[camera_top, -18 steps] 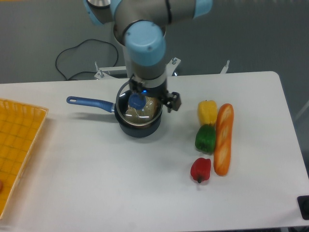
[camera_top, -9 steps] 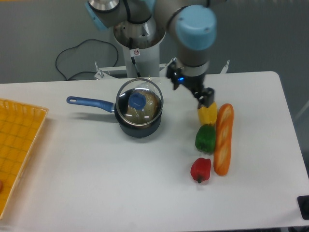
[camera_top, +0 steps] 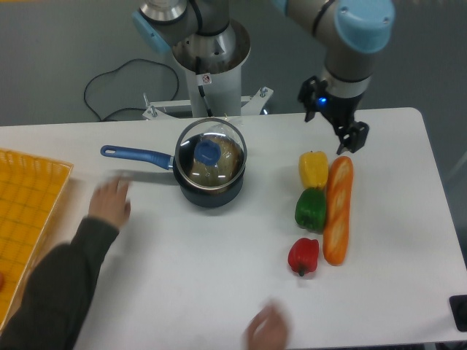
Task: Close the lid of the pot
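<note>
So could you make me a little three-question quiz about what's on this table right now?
1. True or false: the lid sits on the pot.
2. Which vegetable lies nearest the front table edge? A) yellow pepper B) green pepper C) red pepper
3. Fill in: the end effector hangs above the far end of the ____.

Key: 1 true; 2 C; 3 bread.

White table [camera_top: 182, 292] – pot [camera_top: 210, 191], 3 peppers [camera_top: 311, 210], bread loaf [camera_top: 338, 210], yellow tray [camera_top: 22, 219] at edge
</note>
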{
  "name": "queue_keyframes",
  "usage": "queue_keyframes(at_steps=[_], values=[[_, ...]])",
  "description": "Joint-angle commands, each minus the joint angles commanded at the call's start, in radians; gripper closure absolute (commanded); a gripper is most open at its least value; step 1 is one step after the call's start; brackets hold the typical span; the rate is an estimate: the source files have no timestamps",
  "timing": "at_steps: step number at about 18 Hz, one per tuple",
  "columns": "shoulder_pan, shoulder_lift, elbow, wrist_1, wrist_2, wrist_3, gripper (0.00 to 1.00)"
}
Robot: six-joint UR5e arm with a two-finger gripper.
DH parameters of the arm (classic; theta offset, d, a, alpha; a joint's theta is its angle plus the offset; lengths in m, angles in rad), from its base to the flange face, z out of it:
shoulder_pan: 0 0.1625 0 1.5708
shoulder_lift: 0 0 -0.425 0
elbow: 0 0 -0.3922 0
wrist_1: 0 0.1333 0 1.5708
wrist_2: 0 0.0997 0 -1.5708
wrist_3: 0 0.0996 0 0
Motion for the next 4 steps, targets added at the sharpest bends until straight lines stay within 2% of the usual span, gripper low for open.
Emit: queue_keyframes(at_steps=[4], values=[[0.025,-0.012,-0.002,0.037,0.006,0.005,0.00]])
